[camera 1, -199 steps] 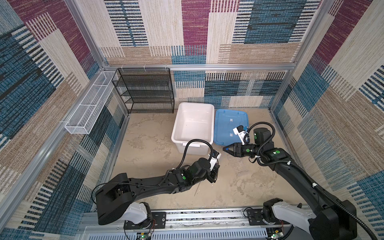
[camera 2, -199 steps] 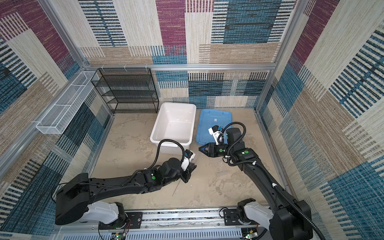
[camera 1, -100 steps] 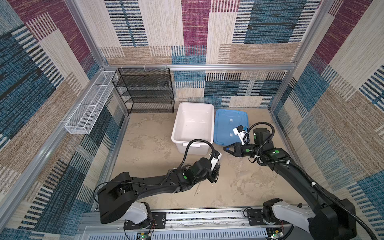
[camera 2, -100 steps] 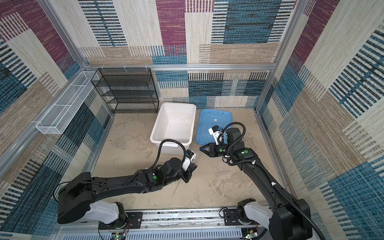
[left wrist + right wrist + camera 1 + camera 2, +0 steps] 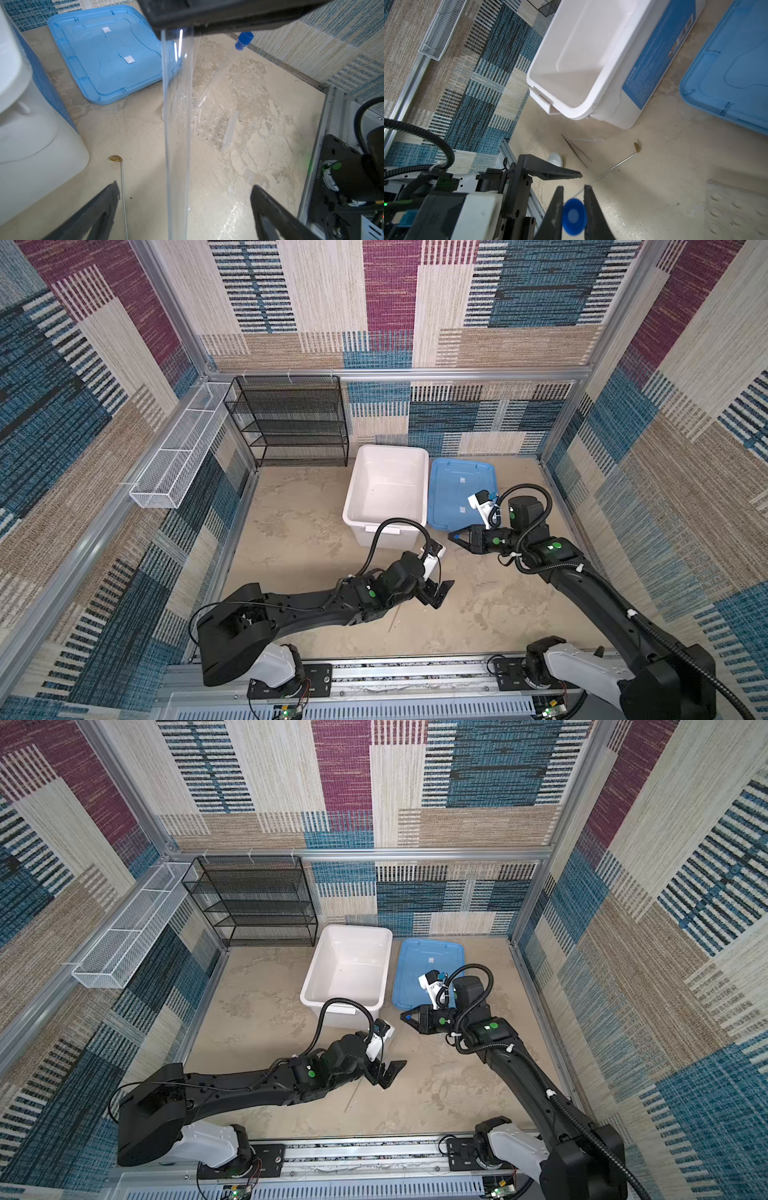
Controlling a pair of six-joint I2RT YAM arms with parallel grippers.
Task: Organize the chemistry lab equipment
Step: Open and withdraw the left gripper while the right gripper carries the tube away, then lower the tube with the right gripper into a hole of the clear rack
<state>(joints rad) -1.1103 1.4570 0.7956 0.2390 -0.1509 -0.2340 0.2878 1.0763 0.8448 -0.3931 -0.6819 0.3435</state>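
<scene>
Right gripper (image 5: 574, 188), held level, pinches the long clear blue-capped tube (image 5: 177, 124) at its capped end. The left gripper (image 5: 185, 185), low and outstretched, stands wide open either side of that tube, clear of it. Both top views barely show it.

No writing can be read: the blue label (image 5: 660, 54) on the white tub's (image 5: 607, 72) side, beyond the right claw's (image 5: 573, 193) tips, bears print too fine to make out.
</scene>
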